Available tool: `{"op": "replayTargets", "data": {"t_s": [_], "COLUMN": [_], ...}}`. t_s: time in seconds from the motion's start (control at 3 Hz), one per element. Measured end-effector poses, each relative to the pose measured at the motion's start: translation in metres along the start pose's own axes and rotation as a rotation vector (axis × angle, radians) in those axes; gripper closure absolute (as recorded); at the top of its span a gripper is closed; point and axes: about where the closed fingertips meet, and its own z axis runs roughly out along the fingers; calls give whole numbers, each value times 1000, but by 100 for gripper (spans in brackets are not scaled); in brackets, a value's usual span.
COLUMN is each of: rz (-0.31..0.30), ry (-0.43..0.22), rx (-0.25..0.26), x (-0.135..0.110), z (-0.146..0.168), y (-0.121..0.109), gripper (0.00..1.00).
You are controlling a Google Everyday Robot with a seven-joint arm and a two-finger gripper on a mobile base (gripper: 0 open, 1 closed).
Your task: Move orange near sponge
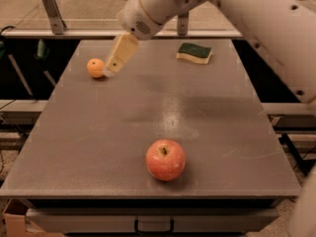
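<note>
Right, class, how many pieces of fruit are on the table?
2. The orange lies far left, with the end effector just beside it; the apple sits near the front edge, centre. None appears hidden.

arm [256, 19]: white, thick, enters at the right edge and runs up and left across the top of the frame | wrist [148, 11]: rounded white housing, top centre, bent downward | gripper [110, 71]: beige, upper left of the frame, slanting down-left from the wrist
</note>
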Motion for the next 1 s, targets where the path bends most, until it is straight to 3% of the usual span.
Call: {"op": "replayTargets", "data": {"t_s": [0.33, 1.0], "rz": [54, 279], "ry": [-99, -172], "rx": [-18, -48], "x": [-13, 17], "z": [58, 144], "y": [-15, -25], "gripper": [0, 1]}}
